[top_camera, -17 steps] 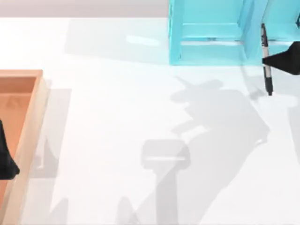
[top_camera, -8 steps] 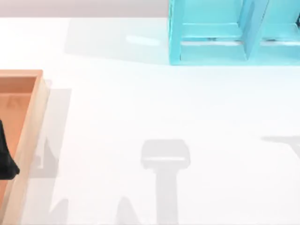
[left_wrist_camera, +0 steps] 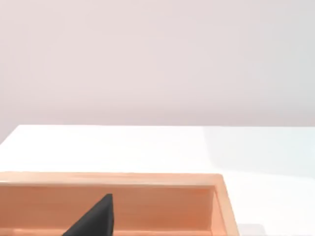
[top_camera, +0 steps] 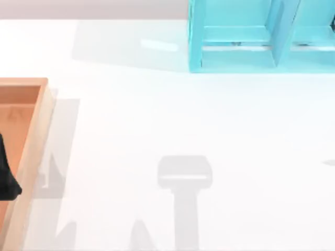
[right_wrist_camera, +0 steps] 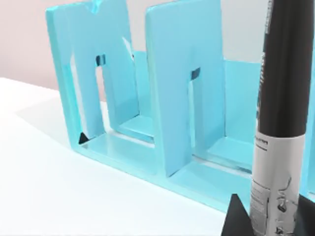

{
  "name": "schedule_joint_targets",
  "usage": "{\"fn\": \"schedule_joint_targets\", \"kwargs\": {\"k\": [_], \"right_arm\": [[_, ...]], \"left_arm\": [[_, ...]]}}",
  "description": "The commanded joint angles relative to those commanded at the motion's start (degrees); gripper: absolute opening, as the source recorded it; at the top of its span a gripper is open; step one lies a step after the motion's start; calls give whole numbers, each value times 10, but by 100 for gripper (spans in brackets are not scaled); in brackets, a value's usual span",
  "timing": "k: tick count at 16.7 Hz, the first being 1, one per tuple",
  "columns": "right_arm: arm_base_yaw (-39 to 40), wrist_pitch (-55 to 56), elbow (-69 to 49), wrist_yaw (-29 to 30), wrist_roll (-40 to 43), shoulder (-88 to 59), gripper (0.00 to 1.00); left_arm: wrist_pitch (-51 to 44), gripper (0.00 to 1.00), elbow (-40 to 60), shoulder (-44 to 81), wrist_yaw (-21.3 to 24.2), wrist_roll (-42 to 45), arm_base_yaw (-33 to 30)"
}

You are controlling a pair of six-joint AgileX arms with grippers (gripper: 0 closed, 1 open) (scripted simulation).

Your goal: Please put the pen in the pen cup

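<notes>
Two big things stand on the white table (top_camera: 172, 120): a turquoise slotted rack (top_camera: 246, 42) at the far edge toward the right, and a wooden tray (top_camera: 31, 130) at the left edge. No pen cup can be made out in these views, so where the pen must go I cannot tell.

The left gripper (top_camera: 6, 178) is parked over the wooden tray w/ one dark finger (left_wrist_camera: 96, 219) seen above the tray floor; open or closed I cannot tell.

The pen (right_wrist_camera: 280, 123) is held by the right gripper (right_wrist_camera: 266, 221), which closes on its lower barrel. In the right wrist view its long axis runs about upright, black part away from the fingers, clear-white part w/ print at the grip. The rack is just behind it, its slots facing the camera.

So the right arm is the one at work, pen already in hand. My judgement: next it needs the pen carried above the cup opening, axis kept vertical, approx. centred before release.
</notes>
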State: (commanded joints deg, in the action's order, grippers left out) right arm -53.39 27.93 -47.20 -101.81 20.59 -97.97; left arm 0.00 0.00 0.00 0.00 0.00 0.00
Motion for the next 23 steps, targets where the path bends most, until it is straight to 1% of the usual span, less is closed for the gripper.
{"fn": "schedule_joint_targets", "kwargs": {"k": [1,3,8,10,13,23], "right_arm": [[8,8,-32,108,-7,-59,0],[8,4,-26,97,-3,-51,0],[7,-9,-6,18,10,-9,0],[8,-14,1,7,15,0,0],[8,-14,1,7,15,0,0],[8,-14,1,7,15,0,75]], "left_arm": [[0,100,0,0,0,0,0],[0,100,0,0,0,0,0],[0,100,0,0,0,0,0],[0,100,0,0,0,0,0],[0,100,0,0,0,0,0],[0,100,0,0,0,0,0]]}}
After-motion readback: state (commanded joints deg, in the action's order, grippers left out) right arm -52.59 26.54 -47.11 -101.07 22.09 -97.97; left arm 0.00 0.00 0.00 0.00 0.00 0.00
